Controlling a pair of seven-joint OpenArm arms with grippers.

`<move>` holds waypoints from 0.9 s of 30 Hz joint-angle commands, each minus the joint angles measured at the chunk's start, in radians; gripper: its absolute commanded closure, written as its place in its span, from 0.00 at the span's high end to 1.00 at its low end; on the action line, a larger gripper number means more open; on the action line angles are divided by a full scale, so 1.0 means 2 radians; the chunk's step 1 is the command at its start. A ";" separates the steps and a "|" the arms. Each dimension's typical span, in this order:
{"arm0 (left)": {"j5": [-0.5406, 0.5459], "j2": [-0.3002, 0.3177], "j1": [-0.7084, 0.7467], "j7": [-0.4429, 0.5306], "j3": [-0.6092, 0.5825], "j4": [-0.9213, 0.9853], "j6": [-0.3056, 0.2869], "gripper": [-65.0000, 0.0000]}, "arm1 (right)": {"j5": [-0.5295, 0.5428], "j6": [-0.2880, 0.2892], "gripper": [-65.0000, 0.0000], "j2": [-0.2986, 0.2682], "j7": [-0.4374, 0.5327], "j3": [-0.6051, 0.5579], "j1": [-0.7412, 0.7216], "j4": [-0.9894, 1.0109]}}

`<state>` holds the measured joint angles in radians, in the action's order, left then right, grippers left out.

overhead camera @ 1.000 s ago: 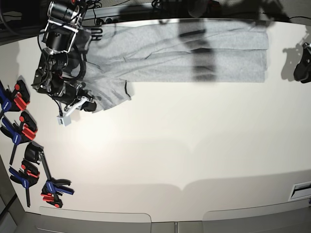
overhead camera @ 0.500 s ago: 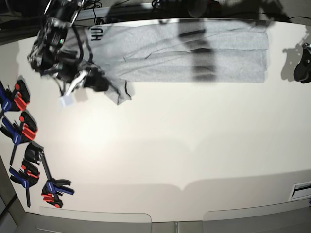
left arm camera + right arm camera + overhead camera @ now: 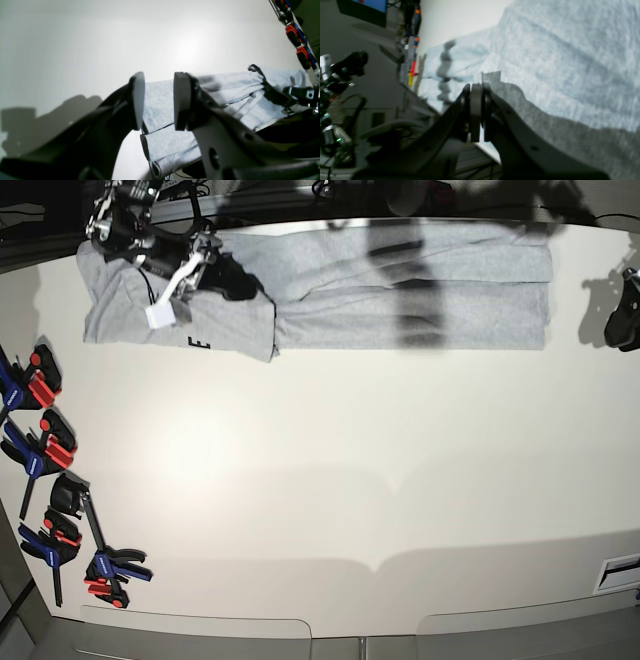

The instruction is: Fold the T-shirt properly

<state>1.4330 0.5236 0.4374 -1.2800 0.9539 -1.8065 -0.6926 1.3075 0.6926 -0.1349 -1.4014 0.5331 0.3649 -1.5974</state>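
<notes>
The light grey T-shirt [image 3: 400, 300] lies in a long folded strip along the table's far edge. Its left end is spread flat and shows a bit of black lettering [image 3: 200, 343]. My right gripper [image 3: 238, 282] hovers over that left part. In the right wrist view the right gripper [image 3: 476, 87] is shut, with a small flap of the T-shirt [image 3: 570, 62] pinched at its tips. My left gripper [image 3: 158, 100] is open and holds nothing. It hangs above the table off the right end of the T-shirt [image 3: 225, 92].
Several blue and red clamps [image 3: 45, 450] lie along the table's left edge, also seen in the left wrist view as clamps [image 3: 297, 37]. The left arm [image 3: 622, 315] sits at the far right edge. A small slot [image 3: 620, 572] lies at the front right.
My right gripper has swung from the front left back toward the far edge, carrying shirt cloth with it. The shirt's left end now lies spread flat. The left arm has stayed still.
</notes>
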 commanded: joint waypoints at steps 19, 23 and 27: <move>0.011 0.010 0.000 0.012 0.004 -0.006 -0.003 0.28 | 0.046 0.003 0.00 -0.005 0.003 0.002 0.011 -0.010; 0.011 0.010 0.000 0.012 0.004 -0.006 -0.003 0.28 | 0.045 0.003 0.00 -0.007 0.003 0.002 0.020 -0.031; 0.011 0.010 0.000 0.012 0.004 -0.006 -0.003 0.28 | 0.040 0.003 0.00 -0.007 0.003 0.002 0.044 -0.080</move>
<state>1.4330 0.5236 0.4377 -1.2800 0.9539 -1.8065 -0.6926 1.3556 0.6926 -0.1410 -1.4078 0.5331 0.4526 -1.7420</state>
